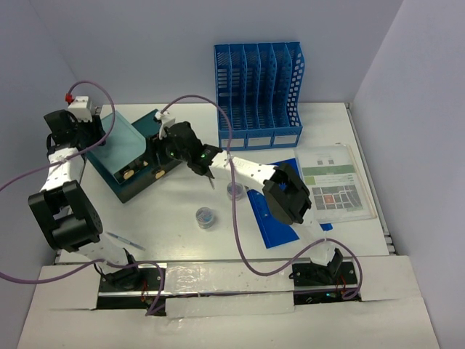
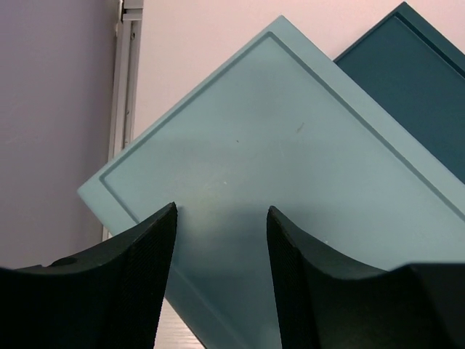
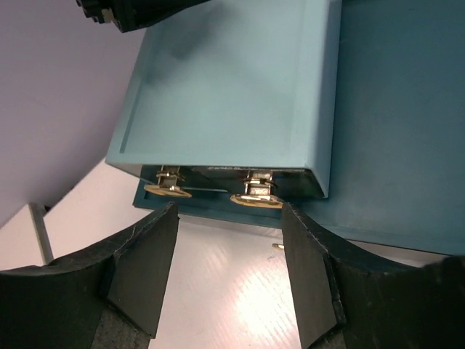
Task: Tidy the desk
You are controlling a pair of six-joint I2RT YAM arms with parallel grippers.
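The desk (image 1: pixel 167 218) fills the middle of the top view. It is a white rectangle whose long axis runs left to right across the frame, its short sides toward the side walls, with a thin metal rail along its right edge. It lies beneath both end effectors.

The left end effector (image 1: pixel 100 137) hangs over the desk's upper left part, at the left edge of a pale blue box (image 1: pixel 120 142). Its fingers stand apart with the box's flat face showing between them. Whether the tips touch the box cannot be told.

The right end effector (image 1: pixel 156 145) is just right of the pale blue box, above a dark teal box (image 1: pixel 142 174). Its fingers are also apart and hold nothing. In its wrist view they face two brass knobs on the pale blue box's dark front, with bare desk below.

A blue file rack (image 1: pixel 258 87) stands at the desk's upper centre, its white front labels too small to read. A printed sheet (image 1: pixel 336 182) at centre right carries a green band and a map-like grid, and its writing is illegible.
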